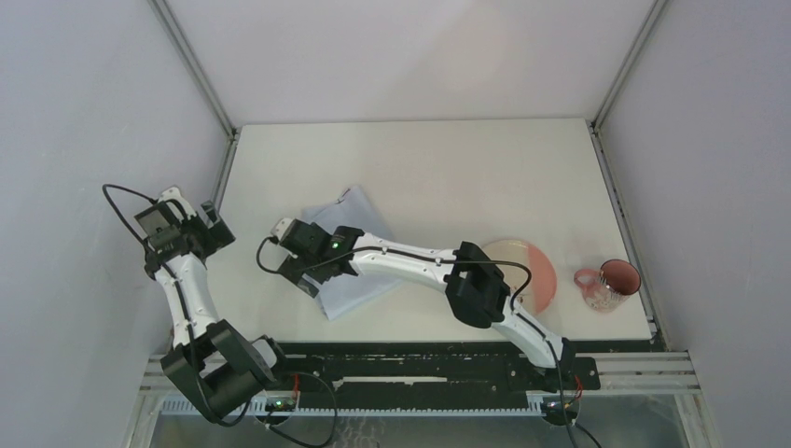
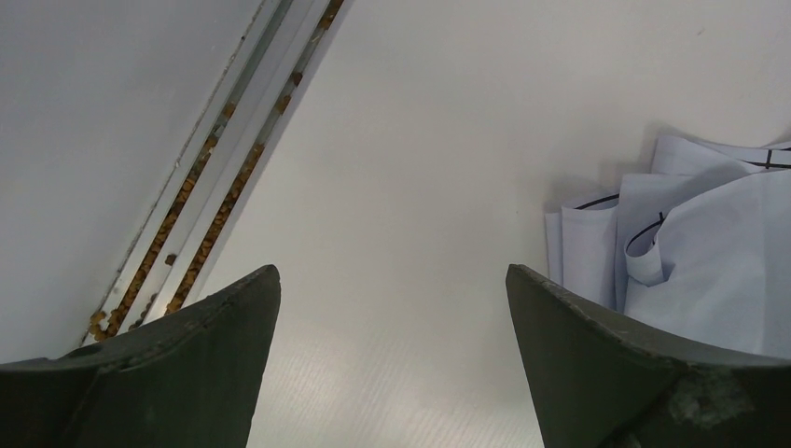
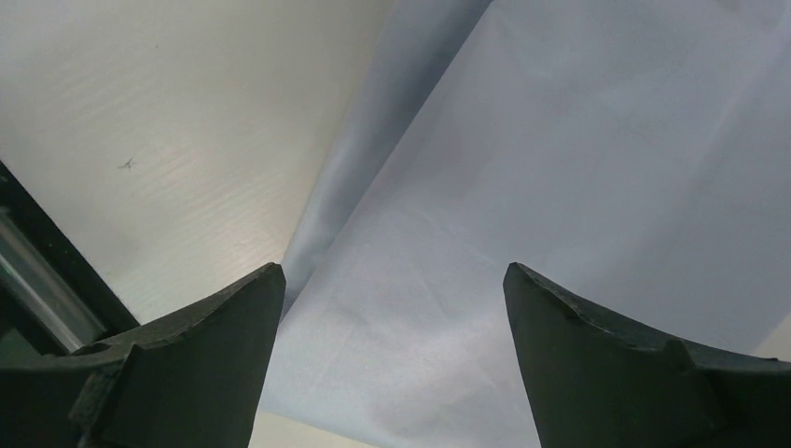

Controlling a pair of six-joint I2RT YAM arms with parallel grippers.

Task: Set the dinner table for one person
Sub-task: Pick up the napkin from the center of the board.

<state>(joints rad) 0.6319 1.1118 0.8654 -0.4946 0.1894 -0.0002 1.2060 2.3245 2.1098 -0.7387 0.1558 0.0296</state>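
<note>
1. The step in hand seems to be the placing of the pale-blue cloth (image 1: pixel 350 294), which lies on the left middle of the dinner table (image 1: pixel 420 159). The plate (image 1: pixel 536 271) and the red cup (image 1: pixel 620 275) wait at the right side.
2. The right gripper (image 3: pixel 392 271) hangs over the near left edge of the cloth. Its jaws are wide apart and hold nothing.
3. The left gripper (image 2: pixel 392 271) is also wide apart and empty. It is above bare table, beside the crumpled corner of the cloth.
4. I think the next move calls for a low descent and a pinch of the thin edge.
</note>
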